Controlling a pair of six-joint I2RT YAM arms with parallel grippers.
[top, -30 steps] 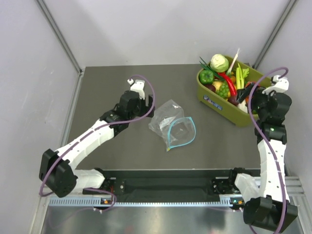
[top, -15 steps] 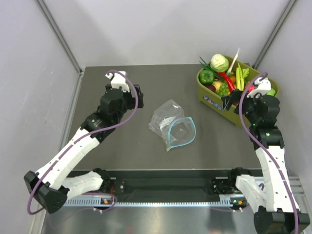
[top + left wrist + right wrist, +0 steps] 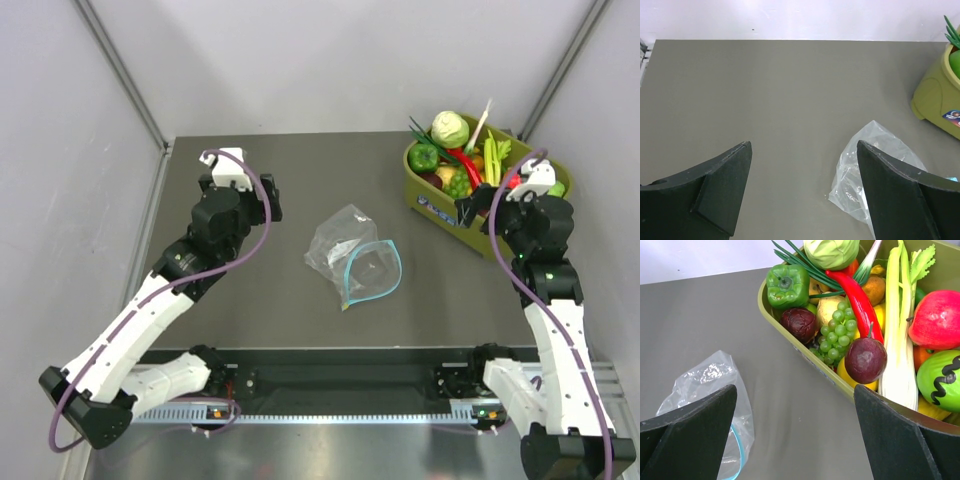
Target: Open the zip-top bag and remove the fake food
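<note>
Two arms, neither holding anything: the left fingers [image 3: 715, 190] are spread wide above bare counter [image 3: 285, 312] to the left of the bag. The right fingers [image 3: 690, 440] are equally spread, hovering just beside the near-left wall of the olive tub [image 3: 470, 232]. Risks, as judged: (1) The right arm sits close to the tub, so a loose swing could clip its wall, shove it, or tip produce off the heaped pile. (2) The zip-top bag [image 3: 352, 258] is thin film lying loose and unanchored. A finger brushing it would likely drag or flip it rather than grip it, and a pinch on one lip alone could fold the mouth shut. (3) Crinkles and glare in the clear plastic could hide a small item; no coloured piece shows inside, but the top view cannot confirm this. Appearance of task items: the bag lies flat near mid-counter, apart from the tub and well apart from both arms. It is crumpled at its far-left end. The teal zip strip [image 3: 399, 268] forms an open loop at the near-right end, so the mouth reads as gaping. The fake food sits in the tub: the pale green cabbage [image 3: 832, 251] on top at the far side, the red chili [image 3: 855, 295] slanting across the pile, and the green bell pepper [image 3: 787, 285] against the left rim.
</note>
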